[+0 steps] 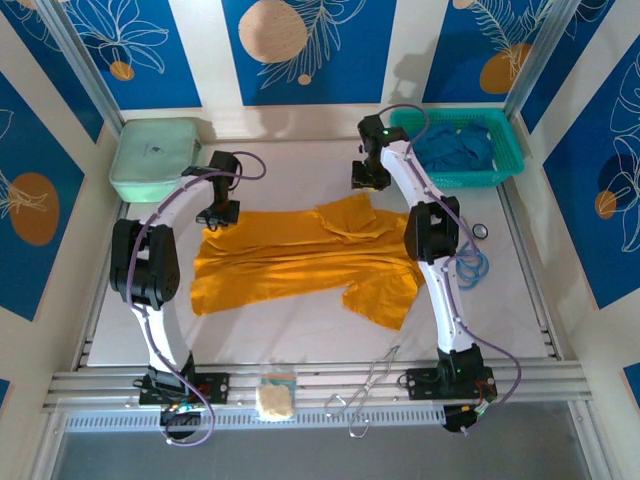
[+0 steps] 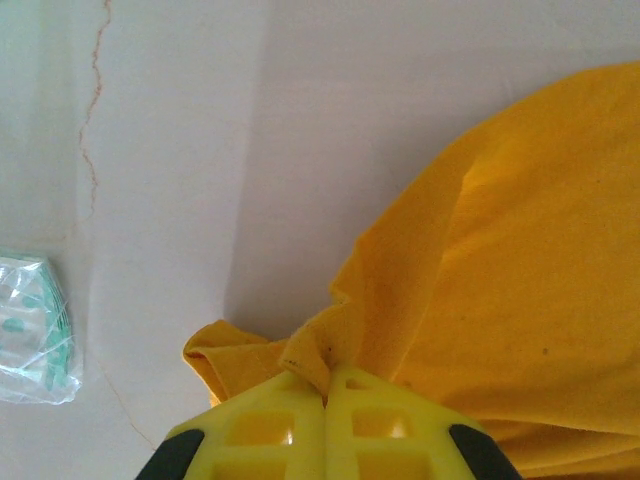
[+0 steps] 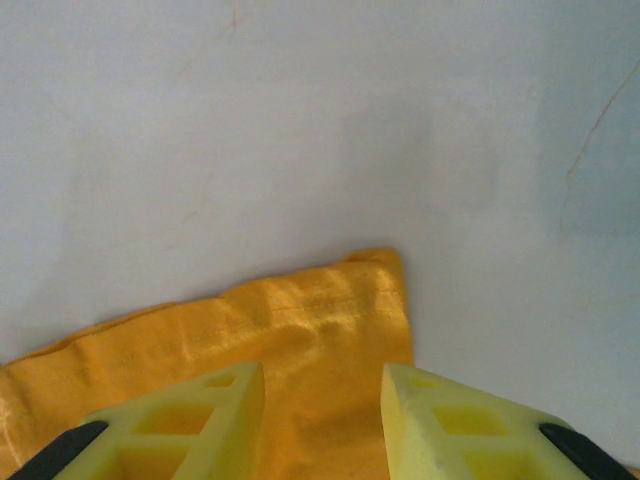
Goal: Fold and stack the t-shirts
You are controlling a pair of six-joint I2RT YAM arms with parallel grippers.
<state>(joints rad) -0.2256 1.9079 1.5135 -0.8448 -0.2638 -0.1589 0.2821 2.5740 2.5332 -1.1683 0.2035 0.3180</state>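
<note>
Left pincer [image 2: 327,378] clamped on mustard t-shirt [image 2: 520,300] edge; right pincer [image 3: 322,378] parted, shirt corner beneath its gap

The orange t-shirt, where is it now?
In the top view the orange t-shirt lies spread mid-table between the two arms; the left gripper pinches its far left corner.

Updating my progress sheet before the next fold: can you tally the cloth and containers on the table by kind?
orange t-shirt, spread on the table: 1
blue cloth heap, in the basket, separate shirts not countable: 1
teal basket: 1
mint-green pouch: 1
Total: 4
</note>
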